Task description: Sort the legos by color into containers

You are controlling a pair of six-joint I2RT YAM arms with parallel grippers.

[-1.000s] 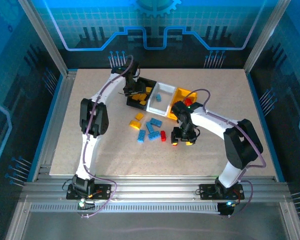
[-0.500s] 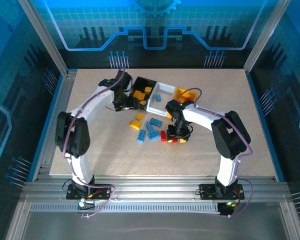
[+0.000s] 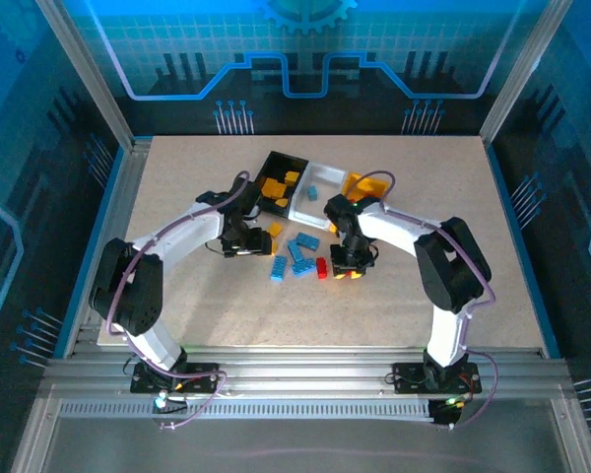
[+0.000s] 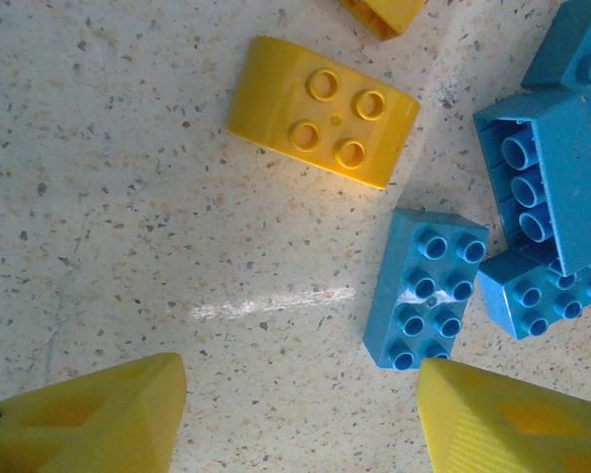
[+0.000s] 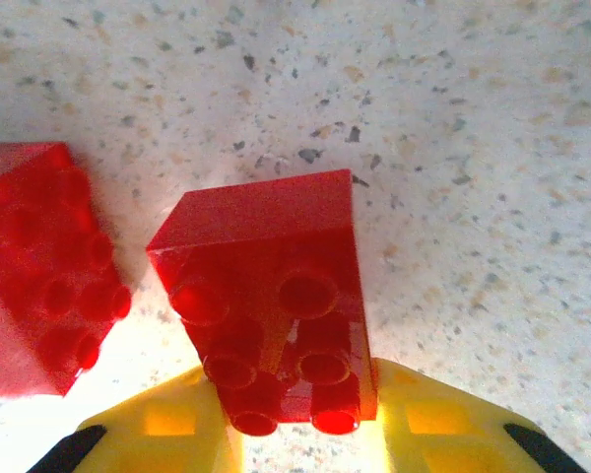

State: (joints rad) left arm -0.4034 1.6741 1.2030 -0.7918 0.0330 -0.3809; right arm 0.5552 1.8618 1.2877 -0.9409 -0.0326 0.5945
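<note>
Loose legos lie mid-table: yellow ones (image 3: 268,245), blue ones (image 3: 298,258) and a red one (image 3: 322,267). At the back stand the black bin (image 3: 276,162), the white bin (image 3: 320,175) and the yellow bin (image 3: 371,184). My left gripper (image 3: 251,244) hangs open just left of the pile. In its wrist view a yellow brick (image 4: 320,108) lies ahead and a blue brick (image 4: 424,291) lies near the right finger (image 4: 512,419), with bare table between the fingers. My right gripper (image 3: 347,271) is shut on a red brick (image 5: 271,286). A second red brick (image 5: 39,266) lies beside it.
The black bin holds several yellow bricks (image 3: 276,185). More blue bricks (image 4: 542,177) crowd the right side of the left wrist view. Bare tabletop (image 3: 197,305) stretches out in front of the pile. Metal frame posts (image 3: 89,69) stand at the table's back corners.
My left arm swung from over the black bin down to the left of the loose bricks. My right gripper shifted left and closed on the red brick.
</note>
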